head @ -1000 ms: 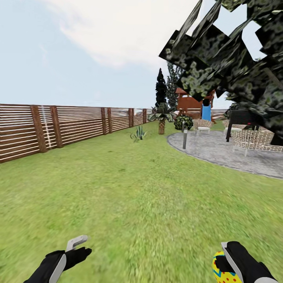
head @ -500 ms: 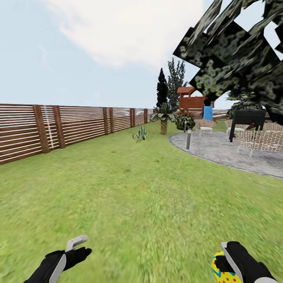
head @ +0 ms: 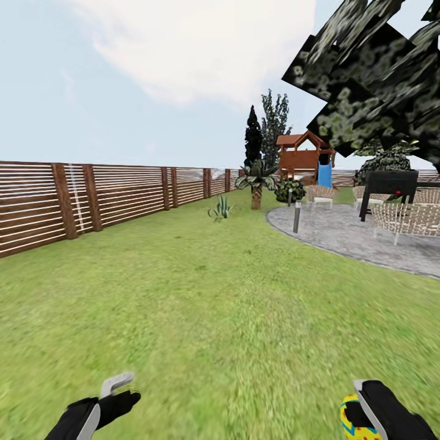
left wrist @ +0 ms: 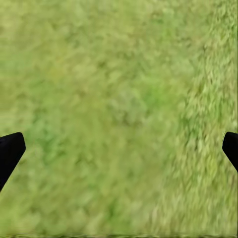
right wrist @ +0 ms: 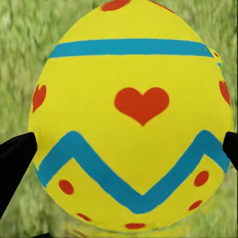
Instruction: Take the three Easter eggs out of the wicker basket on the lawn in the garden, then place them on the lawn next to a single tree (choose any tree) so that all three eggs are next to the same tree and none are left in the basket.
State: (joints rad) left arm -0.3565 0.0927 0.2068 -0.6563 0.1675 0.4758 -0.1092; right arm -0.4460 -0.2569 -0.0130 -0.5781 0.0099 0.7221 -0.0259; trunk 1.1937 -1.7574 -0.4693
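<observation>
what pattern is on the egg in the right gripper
Yellow Easter egg with a straight blue band, a blue zigzag, a red heart and red dots; clearest in the right wrist view.

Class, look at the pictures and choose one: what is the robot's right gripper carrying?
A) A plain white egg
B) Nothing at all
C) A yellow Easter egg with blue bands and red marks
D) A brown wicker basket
C: the right gripper is shut on the Easter egg, yellow with blue bands and a red heart.

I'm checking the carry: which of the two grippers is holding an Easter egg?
The right gripper: a yellow Easter egg with blue bands and red marks sits between its fingers. The left gripper is open, with nothing but lawn between its fingers.
</observation>
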